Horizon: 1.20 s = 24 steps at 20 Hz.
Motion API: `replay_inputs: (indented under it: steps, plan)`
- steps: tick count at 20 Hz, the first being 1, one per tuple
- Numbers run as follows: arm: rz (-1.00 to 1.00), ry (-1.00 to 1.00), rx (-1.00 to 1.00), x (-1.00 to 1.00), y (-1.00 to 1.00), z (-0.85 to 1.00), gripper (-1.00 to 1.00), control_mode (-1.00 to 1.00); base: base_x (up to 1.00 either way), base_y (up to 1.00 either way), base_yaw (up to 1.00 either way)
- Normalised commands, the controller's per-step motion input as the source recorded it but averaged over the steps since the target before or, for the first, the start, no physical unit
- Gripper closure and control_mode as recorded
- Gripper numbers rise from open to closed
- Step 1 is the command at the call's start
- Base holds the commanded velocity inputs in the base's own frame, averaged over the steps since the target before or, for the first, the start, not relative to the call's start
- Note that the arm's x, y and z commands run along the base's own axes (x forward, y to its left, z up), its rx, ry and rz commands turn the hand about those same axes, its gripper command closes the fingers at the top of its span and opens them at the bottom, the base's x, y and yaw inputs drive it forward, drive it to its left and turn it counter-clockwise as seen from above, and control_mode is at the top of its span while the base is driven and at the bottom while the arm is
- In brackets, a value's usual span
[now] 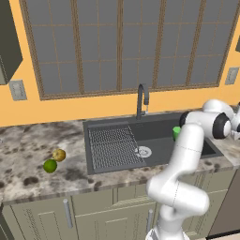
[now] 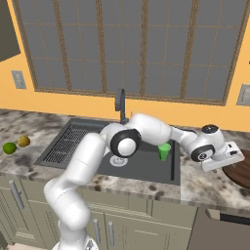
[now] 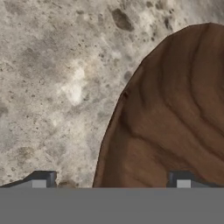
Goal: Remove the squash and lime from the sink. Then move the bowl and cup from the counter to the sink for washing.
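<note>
Hovering: gripper sits over the counter right of the sink, jaws spread wide, nothing between them.
Bowl pos: bowl lies directly under the hand — in the hand view its left rim curve runs between the two fingertips, one tip over bare counter, the other over the bowl's inside.
Key relation: rim edge is roughly centred in the open jaws, so the grab looks like a straight drop onto the rim — one finger outside, one inside. Bowl body extends off to the right side of the hand view.
Bowl in right base view: just a brown sliver at the right edge, beside and below the hand.
Cup: cup stands upright in the basin, near its right wall.
Fruit: squash and lime rest on the counter left of the sink, just beside each other — well apart from the hand.
Progress (judgement): fruit out, cup in; bowl is the last item.
Next (judgement): lower, pinch rim, carry left to the basin. Risk — shallow rim may slip or tilt the bowl.
</note>
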Motion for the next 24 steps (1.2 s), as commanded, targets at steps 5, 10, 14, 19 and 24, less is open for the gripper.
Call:
replay_inputs:
  steps: [5, 10, 14, 19, 24]
  plan:
    - [0.0, -0.01, 0.0, 0.07, -0.17, -0.1, 1.0, -1.0, 0.0, 0.0, 0.0]
    - [0.0, 0.0, 0.01, 0.01, -0.13, -0.1, 1.0, -1.0, 0.0, 0.0, 0.0]
    - [0.0, 0.0, 0.06, 0.0, -0.04, -0.02, 1.0, -1.0, 0.0, 0.0, 0.0]
    - [0.05, -0.06, 0.02, -0.03, 0.09, 0.22, 1.0, -1.0, 0.0, 0.0, 0.0]
    - [0.17, -0.06, 0.0, -0.06, 0.21, 0.38, 1.0, -1.0, 0.0, 0.0, 0.0]
